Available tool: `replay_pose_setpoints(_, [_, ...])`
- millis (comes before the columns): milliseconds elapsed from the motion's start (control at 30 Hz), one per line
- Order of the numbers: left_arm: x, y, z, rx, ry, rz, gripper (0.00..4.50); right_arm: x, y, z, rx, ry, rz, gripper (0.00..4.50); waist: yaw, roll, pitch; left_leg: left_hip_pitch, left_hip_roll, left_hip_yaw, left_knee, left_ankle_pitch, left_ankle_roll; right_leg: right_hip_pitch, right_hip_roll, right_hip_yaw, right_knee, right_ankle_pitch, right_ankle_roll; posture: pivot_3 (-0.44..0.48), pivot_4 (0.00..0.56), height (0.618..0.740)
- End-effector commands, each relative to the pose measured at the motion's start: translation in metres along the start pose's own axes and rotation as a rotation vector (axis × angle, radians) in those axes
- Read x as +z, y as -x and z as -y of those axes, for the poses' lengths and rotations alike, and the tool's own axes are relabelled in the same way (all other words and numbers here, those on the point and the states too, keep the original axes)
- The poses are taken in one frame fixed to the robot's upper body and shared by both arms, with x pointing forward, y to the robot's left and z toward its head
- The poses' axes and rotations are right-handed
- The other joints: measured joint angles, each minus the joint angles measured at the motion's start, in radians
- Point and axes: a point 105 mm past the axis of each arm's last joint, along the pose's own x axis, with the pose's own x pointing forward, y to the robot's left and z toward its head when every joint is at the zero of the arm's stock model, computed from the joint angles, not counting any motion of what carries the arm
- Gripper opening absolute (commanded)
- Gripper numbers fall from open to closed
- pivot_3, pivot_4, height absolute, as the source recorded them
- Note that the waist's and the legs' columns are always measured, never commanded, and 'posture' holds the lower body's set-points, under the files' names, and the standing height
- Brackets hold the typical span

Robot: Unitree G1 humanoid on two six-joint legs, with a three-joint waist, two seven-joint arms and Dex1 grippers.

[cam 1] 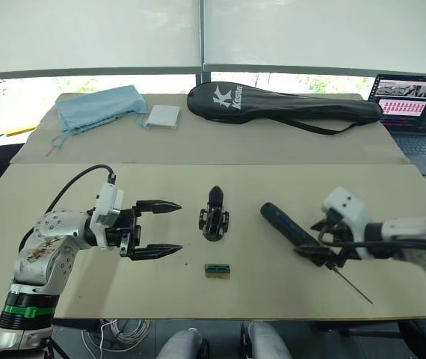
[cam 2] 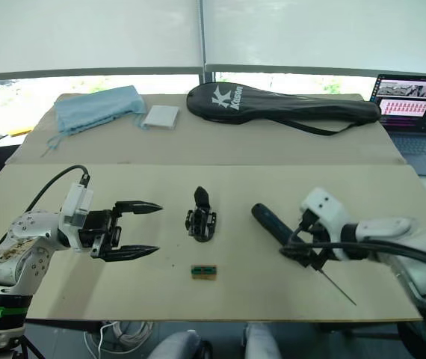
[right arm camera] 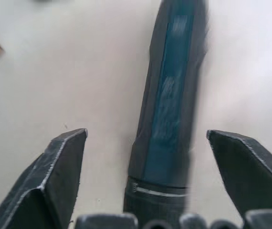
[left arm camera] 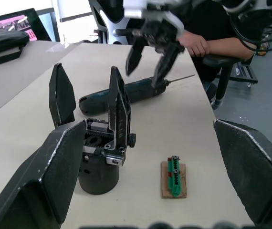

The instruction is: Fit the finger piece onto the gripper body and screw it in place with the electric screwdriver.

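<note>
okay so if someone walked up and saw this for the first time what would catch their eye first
Probably the right gripper, fingers open, straddling the electric screwdriver that lies flat on the near table, its thin bit pointing toward the front edge. In the middle stands the gripper body, with the left gripper open and aimed at it from the left. A small green-and-tan block lies just in front of the body.

Near table (cam 1: pixel 48 187) carries small green-and-tan block (cam 1: pixel 217 270) by front edge. Far table (cam 1: pixel 273 146) carries blue cloth (cam 1: pixel 97 107) at left, white pad (cam 1: pixel 162 116) just beside it, long black racket bag (cam 1: pixel 284 105) across middle. Open laptop (cam 1: pixel 411 112) at far right.
</note>
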Motion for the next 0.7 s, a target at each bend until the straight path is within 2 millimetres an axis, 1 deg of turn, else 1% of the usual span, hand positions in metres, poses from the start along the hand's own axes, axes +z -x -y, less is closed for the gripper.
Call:
replay_pose_setpoints(33, [0.003, 0.000, 0.004, -0.016, -0.004, 0.003, 4.50, 0.006, 0.013, -0.006, 0.018, 0.022, -0.071, 4.43, 0.002, 0.000, 0.000, 0.000, 0.000, 0.000, 0.000, 0.000, 0.000, 0.000, 0.000, 0.000, 0.000, 0.000, 0.000, 0.000, 0.150, 0.740])
replay_pose_setpoints(133, [0.000, -0.002, 0.007, -0.023, 0.001, 0.002, 4.50, 0.004, 0.020, -0.006, 0.004, 0.039, -0.193, 4.43, 0.002, 0.000, 0.000, -0.002, 0.000, 0.000, 0.001, 0.000, 0.001, -0.001, -0.001, 0.000, 0.000, 0.000, 0.000, 0.000, 0.150, 0.740])
replay_pose_setpoints(200, [-0.001, -0.004, 0.007, -0.027, 0.012, 0.007, 4.50, 0.001, 0.025, -0.003, -0.032, 0.003, -0.289, 4.43, 0.001, -0.001, 0.000, -0.002, 0.000, 0.000, 0.001, -0.001, 0.001, -0.001, -0.001, 0.000, -0.001, 0.000, 0.000, 0.000, 0.150, 0.740])
replay_pose_setpoints(300, [0.000, -0.005, 0.006, -0.030, 0.016, 0.010, 4.50, 0.005, 0.024, -0.011, 0.010, -0.035, -0.359, 4.43, 0.001, -0.001, 0.000, -0.002, 0.000, 0.000, 0.001, -0.001, 0.001, -0.001, -0.002, 0.000, -0.001, 0.000, 0.000, 0.000, 0.150, 0.740])
replay_pose_setpoints(367, [0.000, -0.005, 0.004, -0.036, -0.007, 0.001, 4.50, 0.006, 0.020, -0.012, 0.027, -0.043, -0.379, 4.43, 0.001, -0.001, 0.000, -0.003, 0.000, 0.000, 0.000, -0.001, 0.001, -0.002, -0.002, 0.000, -0.001, 0.000, 0.000, 0.000, 0.150, 0.740])
replay_pose_setpoints(467, [-0.002, -0.005, 0.002, -0.031, -0.053, -0.016, 4.50, 0.001, 0.011, -0.009, 0.022, -0.046, -0.422, 4.43, 0.001, -0.002, 0.000, -0.004, 0.000, 0.000, 0.001, -0.001, 0.002, -0.002, -0.002, -0.001, -0.001, 0.000, 0.000, 0.000, 0.150, 0.740])
replay_pose_setpoints(700, [-0.009, -0.008, 0.013, -0.060, -0.048, -0.040, 4.50, -0.005, -0.006, 0.004, -0.012, -0.039, -0.459, 4.43, 0.001, -0.002, 0.000, -0.005, 0.000, 0.000, 0.001, -0.001, 0.002, -0.003, -0.002, -0.001, -0.001, 0.000, 0.000, 0.000, 0.150, 0.740])
